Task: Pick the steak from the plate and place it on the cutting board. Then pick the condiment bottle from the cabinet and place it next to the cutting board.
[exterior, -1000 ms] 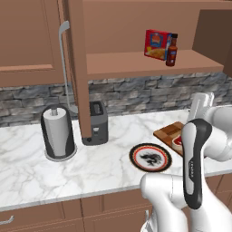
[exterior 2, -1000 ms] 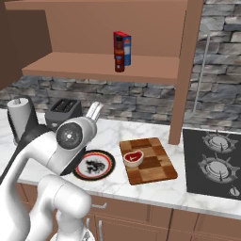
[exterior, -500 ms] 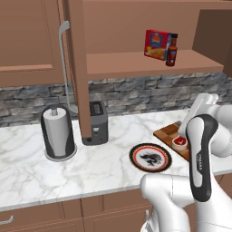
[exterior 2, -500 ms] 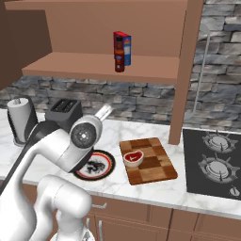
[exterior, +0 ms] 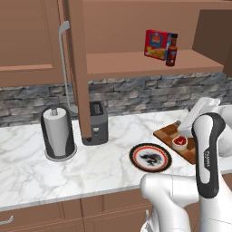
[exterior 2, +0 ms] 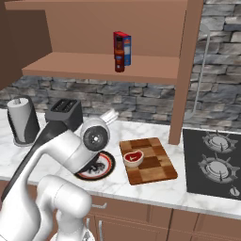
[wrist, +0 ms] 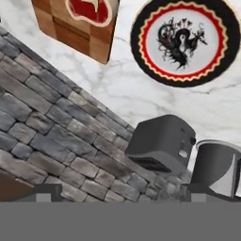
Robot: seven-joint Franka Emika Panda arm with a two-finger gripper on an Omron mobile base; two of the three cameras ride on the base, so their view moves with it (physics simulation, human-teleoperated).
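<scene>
The steak (exterior: pixel 180 142) (exterior 2: pixel 133 157) (wrist: pixel 92 9) lies on the checkered cutting board (exterior: pixel 165 132) (exterior 2: pixel 155 162) (wrist: pixel 70 28). To its left the round plate (exterior: pixel 133 156) (exterior 2: pixel 109 167) (wrist: pixel 141 42) holds nothing, and my arm covers part of it in the right base view. The dark red condiment bottle (exterior: pixel 171 50) (exterior 2: pixel 119 55) stands upright on the shelf of the cabinet (exterior: pixel 136 63) (exterior 2: pixel 84 70). My gripper (exterior 2: pixel 113 114) (wrist: pixel 121 193) hangs open above the counter, between plate and board, tilted up toward the stone backsplash with nothing between its fingers.
A red and yellow box (exterior: pixel 157 44) (exterior 2: pixel 126 47) stands right beside the bottle. A dark toaster (exterior: pixel 97 122) (exterior 2: pixel 66 110) (wrist: pixel 162 141) and a paper towel holder (exterior: pixel 58 133) (exterior 2: pixel 21 120) sit to the left. The stove (exterior 2: pixel 216 160) lies right of the board.
My arm and hand have drifted slightly to the right above the counter. The jaws stay open, and the steak rests still on the board.
</scene>
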